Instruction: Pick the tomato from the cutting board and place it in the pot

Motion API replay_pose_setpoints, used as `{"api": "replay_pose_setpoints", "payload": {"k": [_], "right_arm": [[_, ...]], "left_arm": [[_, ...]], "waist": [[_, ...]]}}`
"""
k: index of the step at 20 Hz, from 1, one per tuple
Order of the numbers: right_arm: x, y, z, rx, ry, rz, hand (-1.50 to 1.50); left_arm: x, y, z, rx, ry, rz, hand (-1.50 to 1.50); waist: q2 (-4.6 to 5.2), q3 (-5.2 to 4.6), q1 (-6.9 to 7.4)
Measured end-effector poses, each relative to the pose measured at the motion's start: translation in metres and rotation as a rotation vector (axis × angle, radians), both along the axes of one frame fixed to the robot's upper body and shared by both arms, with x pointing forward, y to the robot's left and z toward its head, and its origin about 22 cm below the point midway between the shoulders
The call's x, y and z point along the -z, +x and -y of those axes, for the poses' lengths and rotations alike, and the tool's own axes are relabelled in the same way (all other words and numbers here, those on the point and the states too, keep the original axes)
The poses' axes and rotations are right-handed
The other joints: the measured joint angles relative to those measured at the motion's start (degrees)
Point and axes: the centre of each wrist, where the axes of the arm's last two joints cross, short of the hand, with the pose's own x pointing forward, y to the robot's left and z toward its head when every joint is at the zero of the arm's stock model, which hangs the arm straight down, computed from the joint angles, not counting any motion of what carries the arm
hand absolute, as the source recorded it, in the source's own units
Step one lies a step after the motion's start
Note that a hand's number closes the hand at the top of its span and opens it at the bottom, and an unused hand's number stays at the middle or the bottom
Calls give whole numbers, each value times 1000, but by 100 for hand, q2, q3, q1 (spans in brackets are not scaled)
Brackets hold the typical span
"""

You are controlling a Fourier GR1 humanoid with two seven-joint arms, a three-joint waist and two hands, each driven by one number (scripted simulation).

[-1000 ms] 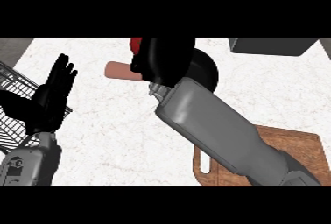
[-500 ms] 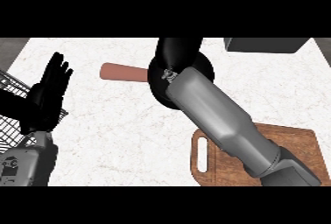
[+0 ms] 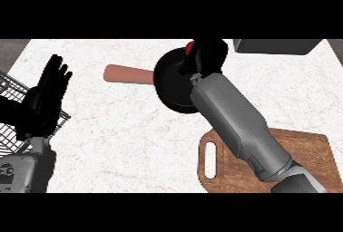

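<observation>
the right hand (image 3: 209, 55) has swung rightward, its fingers curled round the tomato (image 3: 191, 46), now over the black pot's (image 3: 171, 86) far rim; release looks close. the left hand (image 3: 47, 97) rests open at left.

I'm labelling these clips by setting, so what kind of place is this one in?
Most likely a kitchen counter: a pale marbled countertop carrying a black pot with a brownish handle, a wooden cutting board, and a wire rack at the left edge.
</observation>
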Motion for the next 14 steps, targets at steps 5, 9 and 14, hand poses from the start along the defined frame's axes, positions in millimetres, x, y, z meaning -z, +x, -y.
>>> {"api": "replay_pose_setpoints", "payload": {"k": [5,9,14], "right_arm": [[9,4,11,-40,199,-5,-150],[5,2,14,-90,348,125,-150],[1,-2,19,-122,501,271,-150]], "left_arm": [[-2,1,2,9,-3,2,0],[-4,3,5,18,-5,5,0],[4,0,1,4,0,-1,0]], "waist": [[22,4,75],[30,8,107],[-2,6,22]]}}
